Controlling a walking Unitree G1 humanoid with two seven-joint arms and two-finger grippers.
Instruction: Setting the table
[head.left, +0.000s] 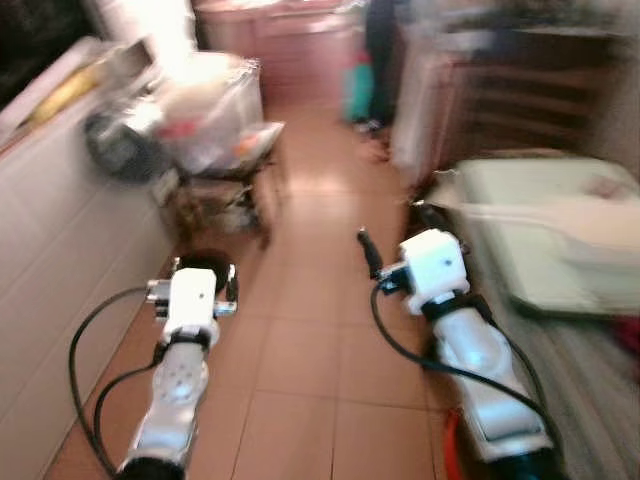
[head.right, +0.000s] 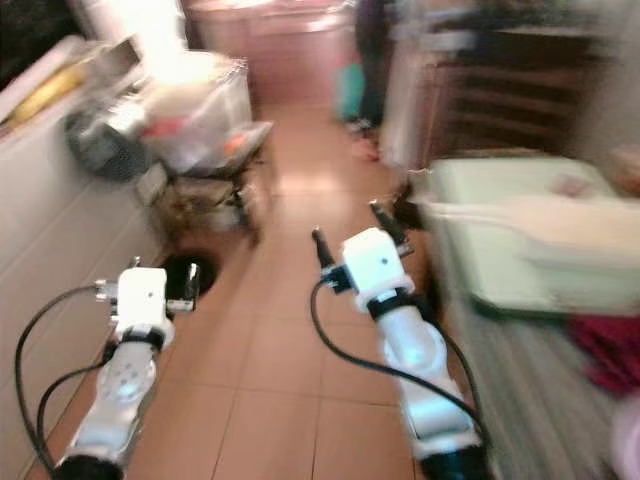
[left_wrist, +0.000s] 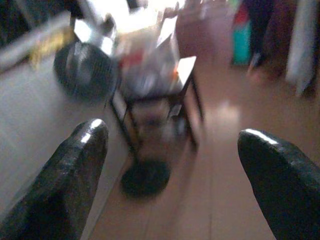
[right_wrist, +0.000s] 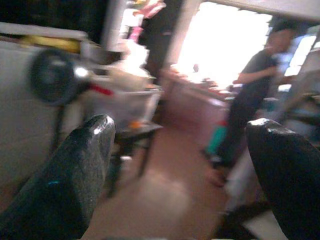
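Two silver arms are reaching forward over the terracotta tiled floor (head.left: 300, 370), all views blurring. The left gripper (left_wrist: 172, 170) is holding nothing, its two black fingers (left_wrist: 75, 175) standing wide apart; the right gripper (right_wrist: 180, 175) is likewise spread and empty. One grey table (head.left: 545, 240) is sitting at the robot's right, its long axis running away from the robot, a pale green rectangular tray lying on it; finer detail cannot be told. One small dark-framed side table (head.left: 225, 190) heaped with plastic-wrapped goods is standing by the left white wall, one black fan (left_wrist: 85, 70) beside it. One person in dark clothing (right_wrist: 252, 95) is standing at the far end.
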